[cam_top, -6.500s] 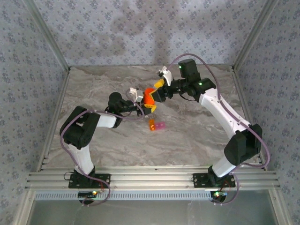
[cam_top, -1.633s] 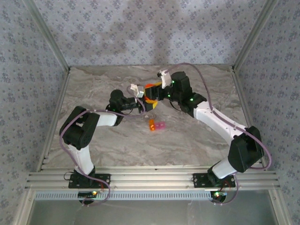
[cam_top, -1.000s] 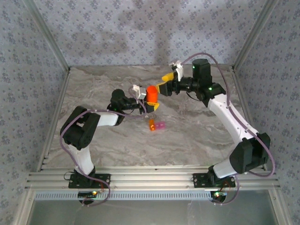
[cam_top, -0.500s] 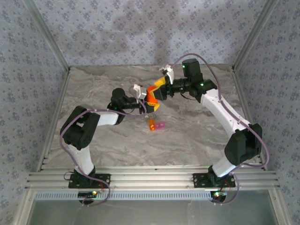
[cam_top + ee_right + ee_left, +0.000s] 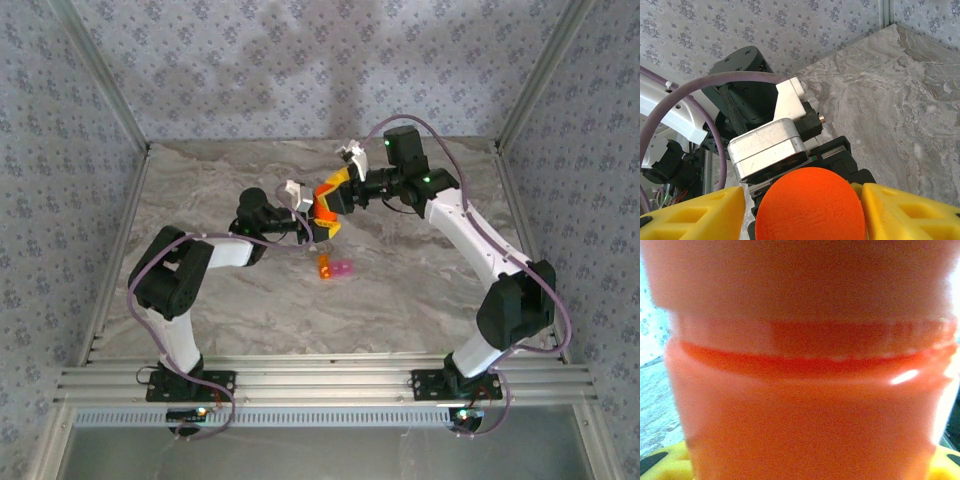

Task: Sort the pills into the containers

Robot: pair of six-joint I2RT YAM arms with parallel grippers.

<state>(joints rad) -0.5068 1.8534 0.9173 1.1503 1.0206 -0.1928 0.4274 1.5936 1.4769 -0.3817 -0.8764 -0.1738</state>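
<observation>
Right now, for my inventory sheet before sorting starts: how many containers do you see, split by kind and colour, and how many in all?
Orange bottle: 1
Orange box: 1
Pink box: 1
Clear container: 1
Total: 4

You're viewing an orange bottle point(image 5: 322, 204), yellow fingers point(image 5: 900, 215) on the right pincer point(image 5: 807, 212), orange and pink containers point(image 5: 335, 268), a grey-marbled counter point(image 5: 250, 295) and floral-patterned walls point(image 5: 300, 70).
</observation>
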